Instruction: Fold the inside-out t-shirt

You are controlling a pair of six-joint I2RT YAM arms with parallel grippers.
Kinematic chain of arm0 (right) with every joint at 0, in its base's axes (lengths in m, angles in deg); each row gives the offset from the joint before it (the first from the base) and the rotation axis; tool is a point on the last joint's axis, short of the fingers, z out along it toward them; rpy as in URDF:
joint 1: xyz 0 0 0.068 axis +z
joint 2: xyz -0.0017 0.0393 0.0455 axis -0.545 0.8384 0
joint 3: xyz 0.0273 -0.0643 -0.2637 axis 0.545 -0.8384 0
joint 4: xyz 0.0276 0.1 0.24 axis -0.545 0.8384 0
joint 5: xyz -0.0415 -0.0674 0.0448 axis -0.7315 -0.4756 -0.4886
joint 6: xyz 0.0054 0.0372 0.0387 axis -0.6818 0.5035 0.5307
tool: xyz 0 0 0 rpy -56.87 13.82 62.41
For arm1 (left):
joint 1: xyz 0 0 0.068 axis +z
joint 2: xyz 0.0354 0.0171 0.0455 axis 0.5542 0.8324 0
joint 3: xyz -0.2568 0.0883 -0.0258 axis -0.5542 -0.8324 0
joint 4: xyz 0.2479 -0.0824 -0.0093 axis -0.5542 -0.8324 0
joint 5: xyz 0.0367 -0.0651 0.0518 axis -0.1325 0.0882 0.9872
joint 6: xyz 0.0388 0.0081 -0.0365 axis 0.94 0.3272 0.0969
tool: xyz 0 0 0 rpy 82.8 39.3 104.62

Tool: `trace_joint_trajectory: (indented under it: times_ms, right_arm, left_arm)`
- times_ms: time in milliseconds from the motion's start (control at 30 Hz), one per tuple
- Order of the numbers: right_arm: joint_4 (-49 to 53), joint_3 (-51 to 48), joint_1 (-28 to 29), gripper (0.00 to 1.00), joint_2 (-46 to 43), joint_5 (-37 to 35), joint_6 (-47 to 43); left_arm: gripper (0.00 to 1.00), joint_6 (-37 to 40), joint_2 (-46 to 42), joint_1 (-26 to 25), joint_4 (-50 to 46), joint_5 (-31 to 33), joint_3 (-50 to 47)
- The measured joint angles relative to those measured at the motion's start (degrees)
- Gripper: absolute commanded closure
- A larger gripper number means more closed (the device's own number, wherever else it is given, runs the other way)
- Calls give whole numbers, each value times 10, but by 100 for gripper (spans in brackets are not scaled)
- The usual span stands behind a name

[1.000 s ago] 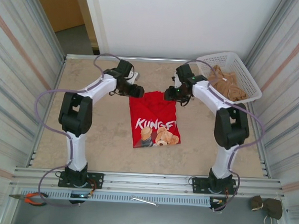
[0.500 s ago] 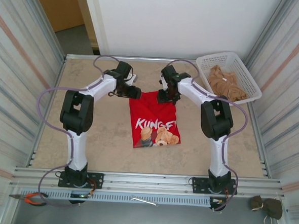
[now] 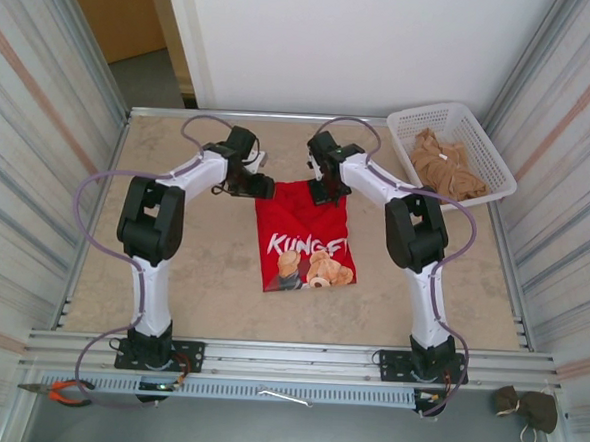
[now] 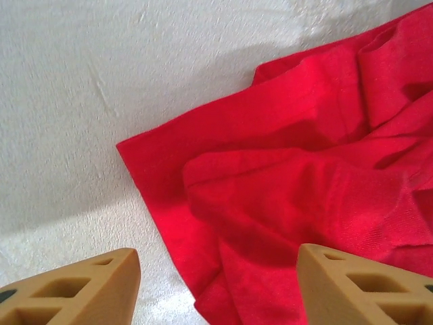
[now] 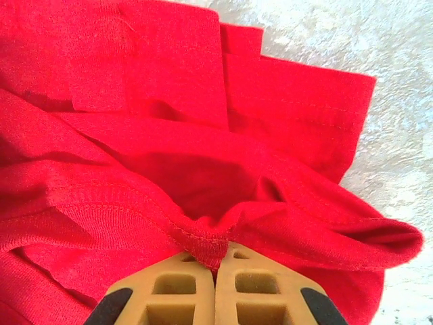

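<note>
inside-out t-shirt [image 3: 309,237] – bright red – lies near the middle of the pale table [image 3: 201,275], between the two arms, gathered into a rough upright rectangle. its near half lies flat and shows white lettering with cartoon bears [image 3: 313,260] beneath it. its far edge is rumpled, and both grippers are at that edge.

the right gripper [image 3: 322,195] is at the far right part of that edge. in the right wrist view its two tan fingers [image 5: 183,284] are pressed together with no gap, pinching a small fold of stitched, ribbed hem of the shirt [image 5: 169,101] right at the fingertips of the gripper [image 5: 215,261]. beyond the pinch the cloth lies in several overlapping layers, with a squared flap reaching towards the bare table at the upper right.

the left gripper [image 3: 262,187] is at the far left corner of the shirt. in the left wrist view this gripper [image 4: 215,261] has its jaws standing well apart with nothing between them – one finger [image 4: 74,288] over bare table, the other over red cloth. a pointed corner of the shirt [image 4: 304,189] lies on the table ahead of the gap, with a second fold lying on top of it. whether the fingers touch the cloth or the table cannot be told.

a white plastic basket [image 3: 499,158] stands at the far right corner of the table, holding a crumpled tan cloth [image 3: 444,165]. orange-handled pliers [image 3: 64,392] lie on the metal rail at the near left.
</note>
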State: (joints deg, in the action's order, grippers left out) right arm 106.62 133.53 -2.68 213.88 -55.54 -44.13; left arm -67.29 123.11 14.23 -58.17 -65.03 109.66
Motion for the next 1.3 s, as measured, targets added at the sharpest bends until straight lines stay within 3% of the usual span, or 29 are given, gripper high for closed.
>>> trace_joint_trajectory:
  times_ms: [167, 400, 467, 533, 633, 700, 833, 867, 900, 967, 1067, 1300]
  right_arm:
    - [3, 10, -5, 100, -11, 19, 11]
    - [-25, 45, -43, 100, -13, 102, 67]
    - [-34, 45, -55, 88, -13, 123, 87]
    - [-43, 45, -66, 82, -13, 139, 103]
    - [-54, 45, -75, 86, -12, 152, 120]
    - [-58, 45, -75, 100, -12, 155, 124]
    - [-71, 42, -75, 100, -12, 162, 135]
    - [-73, 40, -75, 88, -12, 162, 134]
    - [-73, 40, -75, 70, -12, 163, 136]
    - [-76, 40, -75, 53, -12, 163, 135]
    - [-77, 40, -75, 46, -11, 151, 131]
    - [-74, 40, -73, 47, 3, 120, 115]
  left_arm:
    - [40, -10, 0, 6, 9, 0, -30]
    - [41, -13, 0, 10, 21, 0, -37]
    - [42, -13, 0, 10, 24, 0, -40]
    - [42, -13, 0, 11, 26, 0, -44]
    - [42, -14, 0, 13, 26, 0, -47]
    - [40, -19, -1, 17, 27, 0, -49]
    - [35, -31, -15, 31, 32, 0, -62]
    - [34, -33, -19, 34, 33, 0, -62]
    - [34, -34, -23, 37, 34, -1, -61]
    - [33, -32, -24, 37, 33, -1, -49]
    - [32, -18, -19, 24, 28, -1, -8]
    - [30, 38, 5, -28, 35, 2, 65]
